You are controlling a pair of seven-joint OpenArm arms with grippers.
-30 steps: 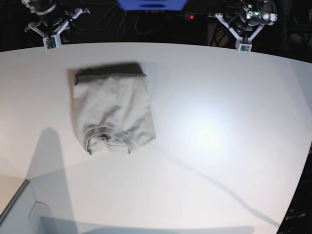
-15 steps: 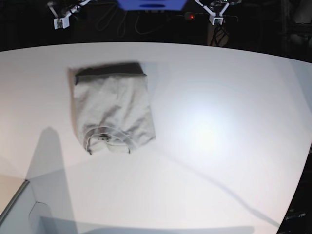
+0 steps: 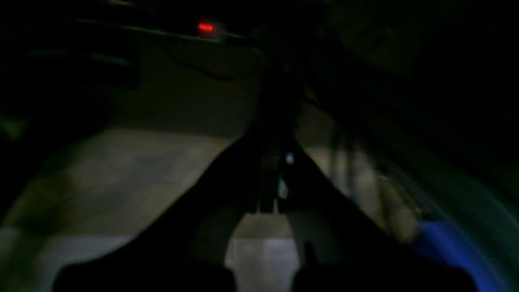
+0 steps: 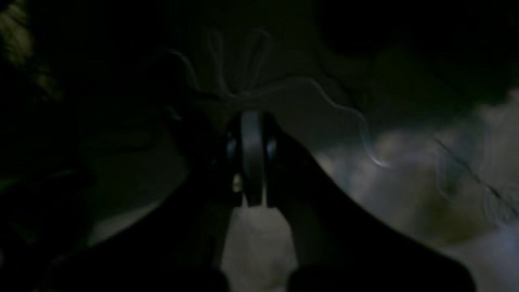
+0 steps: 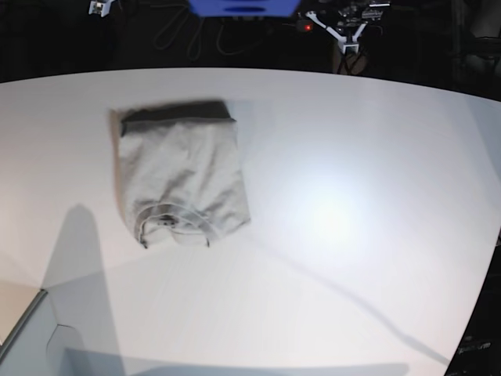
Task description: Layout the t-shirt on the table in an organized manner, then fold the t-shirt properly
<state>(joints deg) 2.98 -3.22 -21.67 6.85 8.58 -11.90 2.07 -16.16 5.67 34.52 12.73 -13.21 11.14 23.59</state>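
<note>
While the folded t-shirt (image 5: 180, 176) lies flat on the white surface (image 5: 352, 211), collar at its near edge, the left hand (image 5: 350, 45) and right hand (image 5: 98, 8) hang beyond the far rim, both closed and empty.

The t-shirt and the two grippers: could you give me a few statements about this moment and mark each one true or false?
1. The t-shirt lies folded into a compact rectangle on the table. True.
2. The collar end of the t-shirt faces the near edge of the table in the base view. True.
3. The left gripper is clamped on the t-shirt. False: it is shut on nothing, up beyond the far edge of the table.
4. The right gripper rests on the cloth. False: it is shut and empty, at the top edge of the base view, off the table.
5. A red light glows behind the table. True.
</note>
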